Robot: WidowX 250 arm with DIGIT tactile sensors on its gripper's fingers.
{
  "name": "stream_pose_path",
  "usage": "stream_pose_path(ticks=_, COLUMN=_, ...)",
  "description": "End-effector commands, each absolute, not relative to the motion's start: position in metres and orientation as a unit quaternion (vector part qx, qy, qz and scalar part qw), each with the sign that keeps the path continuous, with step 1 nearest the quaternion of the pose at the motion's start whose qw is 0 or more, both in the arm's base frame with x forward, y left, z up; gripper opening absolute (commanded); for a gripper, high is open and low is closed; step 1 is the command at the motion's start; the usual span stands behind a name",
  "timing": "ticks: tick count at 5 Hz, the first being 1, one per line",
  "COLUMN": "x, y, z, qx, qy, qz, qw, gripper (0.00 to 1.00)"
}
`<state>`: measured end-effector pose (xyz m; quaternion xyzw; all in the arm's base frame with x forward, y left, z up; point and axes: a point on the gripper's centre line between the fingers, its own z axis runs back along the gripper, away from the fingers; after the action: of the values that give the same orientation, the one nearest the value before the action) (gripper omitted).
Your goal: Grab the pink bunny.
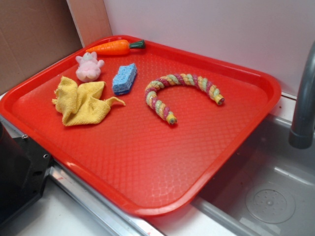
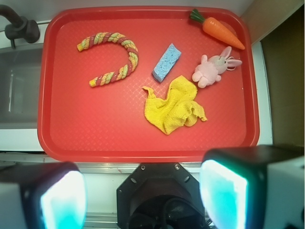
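The gripper [image 2: 143, 195] is hovering high with fingers spread apart, not yet reaching; next it needs descending onto the pink bunny [image 2: 213, 69] beside the yellow cloth [image 2: 175, 106].

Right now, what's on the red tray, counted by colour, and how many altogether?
Pink: 1, the pink bunny
Orange: 1, the carrot
Blue: 1, the sponge
Yellow: 1, the cloth
Multicoloured: 1, the curved rope toy
Total: 5 things on the tray

Pink bunny [image 1: 89, 67] beside yellow cloth [image 1: 83, 101]
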<state>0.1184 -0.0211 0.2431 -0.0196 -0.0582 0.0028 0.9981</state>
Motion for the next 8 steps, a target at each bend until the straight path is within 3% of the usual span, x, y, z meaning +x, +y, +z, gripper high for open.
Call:
stream_pose_path(ticks=1, x=0.118, y=-0.021, z=0.243, qx=-0.02, qy=-0.058, qz=0.003, qw=0.998, gripper=1.0)
stream_pose_path(ticks=3, x=0.149, y=0.003, z=0.233, qx=-0.051, qy=-0.076, qz=0.198, qw=0.976, gripper=1.0)
stream_pose_path(ticks=4, x=0.166, y=0.018, z=0.225, qx=-0.041, qy=-0.078, qz=0.261, qw=0.961, gripper=1.0)
stream_pose_path(ticks=6, x=0.197, y=0.054, z=0.184, qx=-0.012, qy=-0.103, qz=0.35, qw=0.931, gripper=1.0)
stream_pose_path(ticks=8, x=0.222, y=0.089, z=0.133, qx=0.001, qy=-0.089, qz=0.393, qw=0.915, gripper=1.0)
